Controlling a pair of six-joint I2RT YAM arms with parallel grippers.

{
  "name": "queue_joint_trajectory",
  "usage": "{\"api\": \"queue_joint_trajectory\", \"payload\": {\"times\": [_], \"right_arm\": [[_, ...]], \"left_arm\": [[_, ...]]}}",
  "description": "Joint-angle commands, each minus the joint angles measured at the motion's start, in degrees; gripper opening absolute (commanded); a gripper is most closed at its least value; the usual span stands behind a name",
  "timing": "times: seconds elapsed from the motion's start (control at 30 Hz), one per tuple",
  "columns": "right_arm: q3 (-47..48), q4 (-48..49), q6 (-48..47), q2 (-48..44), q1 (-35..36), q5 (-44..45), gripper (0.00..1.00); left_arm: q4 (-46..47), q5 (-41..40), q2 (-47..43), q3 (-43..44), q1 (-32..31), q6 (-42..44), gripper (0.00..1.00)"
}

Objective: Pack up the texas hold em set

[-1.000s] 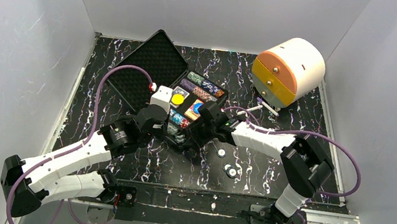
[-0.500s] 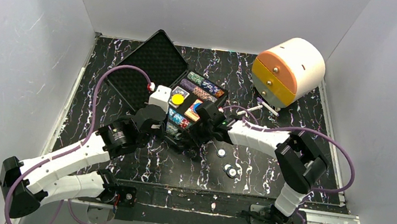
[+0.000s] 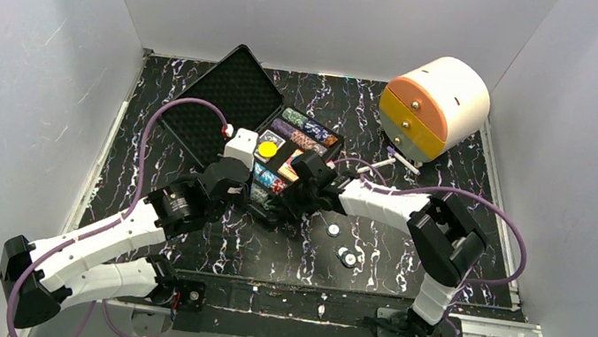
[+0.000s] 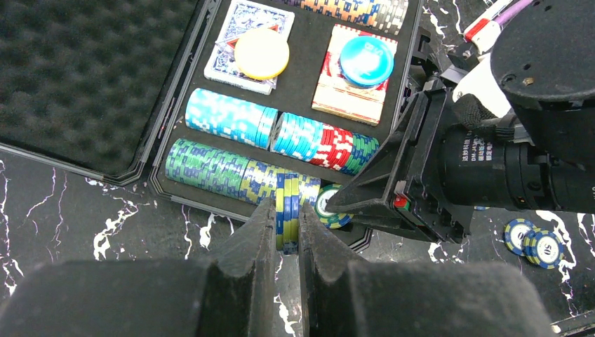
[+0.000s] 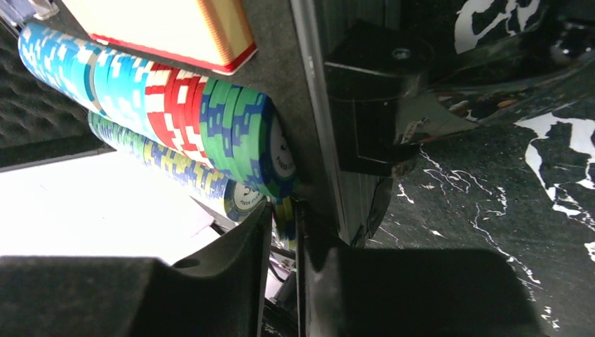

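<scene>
The black case (image 3: pixel 230 100) lies open, its foam tray (image 4: pixel 302 91) holding rows of poker chips (image 4: pixel 231 116), two card decks and a yellow button (image 4: pixel 261 53) and a blue button (image 4: pixel 366 60). My left gripper (image 4: pixel 286 225) is shut on a few blue-and-yellow chips (image 4: pixel 288 200) held in the air above the case. My right gripper (image 5: pixel 284 225) comes in from the right at the near row's end, its jaws closed narrowly on green-yellow-blue chips (image 5: pixel 283 214) beside the case wall (image 5: pixel 323 140). In the top view both grippers (image 3: pixel 261 190) (image 3: pixel 289 198) meet at the case's near corner.
Three loose chips (image 3: pixel 345 254) lie on the marbled table right of the case, also seen as loose chips (image 4: pixel 533 242) in the left wrist view. A cream-and-orange round drawer box (image 3: pixel 432 106) stands at the back right, with a small white stick (image 3: pixel 395 158) before it.
My right gripper has slid left to the end of the near chip row and its jaws have narrowed onto chips. The left arm has stayed put.
</scene>
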Motion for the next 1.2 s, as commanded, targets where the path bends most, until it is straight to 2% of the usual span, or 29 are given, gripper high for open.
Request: {"api": "queue_joint_trajectory", "payload": {"times": [0.0, 0.07, 0.17, 0.43, 0.53, 0.67, 0.77, 0.93, 1.17], "right_arm": [[1.42, -0.89, 0.04, 0.68, 0.08, 2.03, 0.20], [1.40, -0.97, -0.62, -0.56, 0.13, 1.99, 0.10], [0.43, -1.13, -2.00, -3.93, 0.09, 1.87, 0.01], [-7.98, -0.25, -8.20, -15.47, -0.54, 0.33, 0.01], [-7.58, -5.03, -15.69, -16.90, -1.64, -0.42, 0.01], [-5.75, -16.66, -26.68, -16.52, -3.56, -0.30, 0.01], [-7.72, -19.30, -33.27, -18.02, -4.34, 0.43, 0.01], [-11.84, -12.96, -44.31, -17.72, -6.66, -6.85, 0.01], [-16.90, -0.77, -50.54, -14.91, -8.47, -13.11, 0.03]], "left_arm": [[0.22, -2.32, -1.51, -0.10, 0.42, -0.06, 0.00], [0.21, -2.32, -1.56, -0.10, 0.37, -0.06, 0.00], [0.18, -2.24, -1.51, -0.02, 0.37, -0.12, 0.00], [0.51, -1.67, -0.96, 0.59, 0.34, -0.14, 0.00], [0.27, -1.16, -0.66, 1.02, 0.41, -0.29, 0.00], [0.13, 0.00, -0.48, 1.05, 0.39, -0.94, 0.00], [-0.20, 0.83, -0.25, 0.86, 0.38, -1.70, 0.00], [-0.54, 2.20, -0.06, 0.49, 0.39, -3.38, 0.00], [-0.26, 4.48, -0.97, 0.19, 0.38, -4.61, 0.00]]}}
